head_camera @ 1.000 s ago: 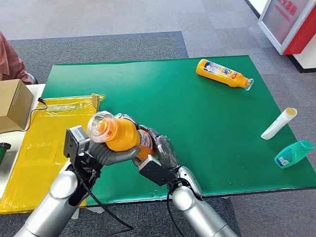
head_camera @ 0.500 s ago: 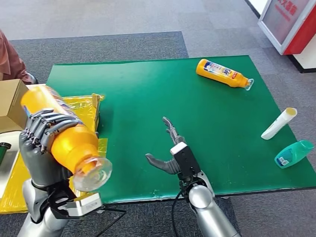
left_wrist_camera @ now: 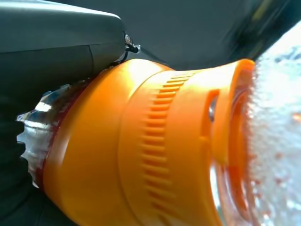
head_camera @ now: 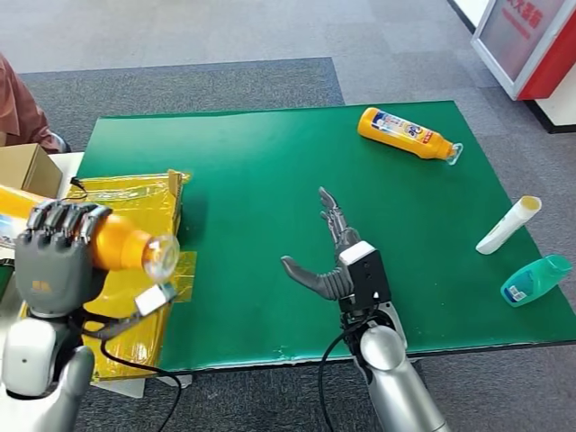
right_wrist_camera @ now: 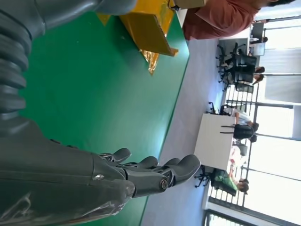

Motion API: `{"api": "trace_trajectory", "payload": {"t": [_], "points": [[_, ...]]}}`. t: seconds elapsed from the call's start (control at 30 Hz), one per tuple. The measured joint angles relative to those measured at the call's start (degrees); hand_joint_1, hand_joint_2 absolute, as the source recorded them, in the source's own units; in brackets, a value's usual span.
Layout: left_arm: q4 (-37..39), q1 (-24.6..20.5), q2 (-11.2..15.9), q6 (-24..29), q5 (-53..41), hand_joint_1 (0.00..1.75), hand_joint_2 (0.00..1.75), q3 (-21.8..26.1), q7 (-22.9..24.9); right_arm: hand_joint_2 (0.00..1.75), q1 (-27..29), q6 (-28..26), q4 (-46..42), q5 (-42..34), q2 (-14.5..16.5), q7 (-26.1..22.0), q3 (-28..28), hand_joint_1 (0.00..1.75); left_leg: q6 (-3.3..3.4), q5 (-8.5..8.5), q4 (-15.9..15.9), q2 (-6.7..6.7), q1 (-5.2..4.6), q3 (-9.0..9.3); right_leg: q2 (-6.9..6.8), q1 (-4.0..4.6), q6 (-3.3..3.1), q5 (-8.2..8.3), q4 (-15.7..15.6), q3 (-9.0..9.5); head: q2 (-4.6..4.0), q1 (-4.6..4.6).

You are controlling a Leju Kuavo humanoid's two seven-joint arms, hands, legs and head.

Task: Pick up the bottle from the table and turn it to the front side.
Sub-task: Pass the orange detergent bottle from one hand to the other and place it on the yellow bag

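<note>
My left hand (head_camera: 54,261) grips an orange bottle (head_camera: 126,243) with a clear cap, held sideways above the yellow sheet at the table's left end, cap pointing right. The left wrist view shows the bottle's orange neck (left_wrist_camera: 142,146) and clear cap close up. Over the green table mat (head_camera: 272,162) near its front edge, my right hand (head_camera: 333,256) hangs with its fingers (right_wrist_camera: 160,169) spread and nothing in it. A second orange bottle (head_camera: 406,132) lies on its side at the far right of the mat.
A white tube (head_camera: 508,224) and a teal bottle (head_camera: 535,279) lie at the mat's right edge. A yellow sheet (head_camera: 109,193) and a cardboard box (head_camera: 27,175) are at the left. A person's sleeve (head_camera: 17,112) shows at the far left.
My right hand let go of the bottle and drew back, opening over the mat. My left hand carried the bottle left over the yellow sheet and turned it so the cap points right.
</note>
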Motion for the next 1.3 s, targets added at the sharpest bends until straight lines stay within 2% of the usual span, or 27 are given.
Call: {"api": "trace_trajectory", "payload": {"t": [0.07,0.1,0.13,0.17,0.3,0.37,0.57,0.83,0.97,1.3], "points": [[5.3,-2.9,2.8,-3.6,0.0,1.75,1.75,-5.2,16.1,1.75,0.0,0.6,-1.5,0.2,0.0,0.2,-0.2,0.00,-0.01,0.04,0.0,-0.01,0.01,-0.02,-0.01,0.02,-0.03,0.07,0.0,0.20,0.00,0.01],[7.8,-3.7,3.4,-4.8,0.0,1.75,1.75,-7.5,21.3,1.75,0.1,0.9,-2.2,0.3,0.0,0.1,-0.3,0.00,-0.02,0.04,0.0,0.00,0.00,-0.02,0.00,0.02,-0.04,0.10,0.0,0.19,0.00,0.01],[10.3,-4.3,3.6,-6.0,0.1,1.75,1.75,-9.0,23.3,1.75,0.1,1.2,-2.9,0.4,0.0,0.0,-0.3,0.00,-0.01,0.05,0.0,0.02,0.00,-0.02,0.03,0.01,-0.02,0.11,0.0,0.18,0.00,0.04],[12.6,-4.8,3.6,-7.3,0.4,1.75,1.75,-9.7,22.3,1.75,0.1,1.4,-3.6,0.6,0.0,-0.1,-0.3,0.00,-0.01,0.05,0.0,0.04,0.00,-0.02,0.05,0.00,-0.02,0.12,0.0,0.16,0.00,0.04],[22.2,-8.1,3.7,-16.4,6.9,1.75,1.75,-10.1,4.6,1.75,-0.1,2.8,-5.8,0.9,0.1,-0.3,-0.4,0.00,0.00,0.05,0.0,0.02,-0.02,-0.04,0.01,-0.03,0.00,0.12,0.0,0.18,0.00,0.03],[26.9,-9.6,3.8,-19.5,10.1,1.75,1.75,-10.2,0.2,1.75,-0.2,3.2,-6.4,1.0,0.2,-0.3,-0.4,0.00,-0.01,0.04,0.0,0.04,-0.02,-0.06,0.05,-0.02,-0.01,0.13,0.0,0.13,0.00,0.02],[37.2,-14.0,3.3,-20.9,12.8,1.75,1.75,-10.5,-2.3,1.75,-0.9,3.5,-6.7,1.1,0.4,-0.3,0.1,0.00,-0.05,0.07,0.0,0.05,0.00,-0.07,0.05,0.01,-0.03,0.13,0.1,0.10,0.00,0.01],[42.3,-16.5,1.6,-21.8,13.5,1.75,1.75,-12.1,-2.4,1.75,-1.0,3.7,-6.7,1.2,0.7,-0.3,0.6,0.00,-0.04,0.06,0.0,0.04,-0.01,-0.12,0.04,0.00,-0.02,0.13,0.1,0.10,0.00,0.03],[43.4,-16.9,1.1,-21.6,14.3,0.03,1.75,-12.8,-2.3,1.75,-1.0,3.9,-6.8,1.3,0.7,-0.3,1.0,0.00,-0.04,0.06,0.0,0.04,-0.01,-0.12,0.04,0.00,-0.03,0.13,0.1,0.09,0.00,0.02],[44.2,-16.8,0.3,-21.2,18.8,0.00,1.75,-13.2,-3.2,1.75,-0.8,4.2,-7.2,1.7,0.7,-0.2,1.5,0.00,-0.04,0.07,0.0,0.04,0.00,-0.13,0.04,0.02,-0.03,0.13,0.1,0.09,0.00,0.02]]}}
